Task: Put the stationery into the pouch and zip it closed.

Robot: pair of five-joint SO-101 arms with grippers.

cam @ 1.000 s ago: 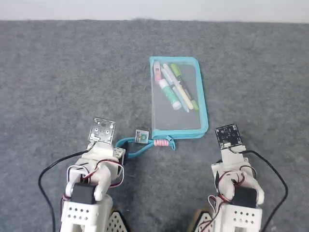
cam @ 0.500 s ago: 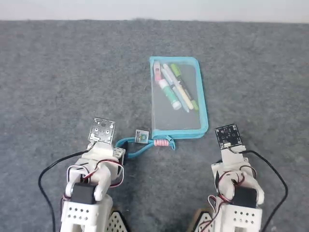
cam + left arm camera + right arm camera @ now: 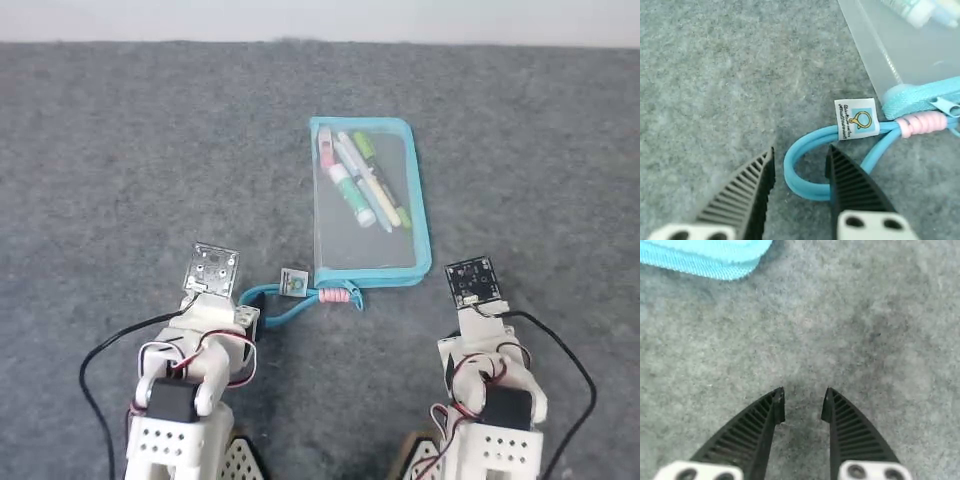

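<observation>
A clear pouch with a turquoise border lies in the middle of the grey mat, with several pens and markers inside it. Its turquoise strap loop with a white tag and pink coil trails off the near corner toward the left arm. My left gripper is open just over the end of the strap loop, with the white tag, the pink coil and the zipper pull beyond it. My right gripper is open above bare mat, near the pouch corner.
The grey mat covers the table, with open room on both sides of the pouch. Both arm bases stand at the near edge, with cables trailing beside them.
</observation>
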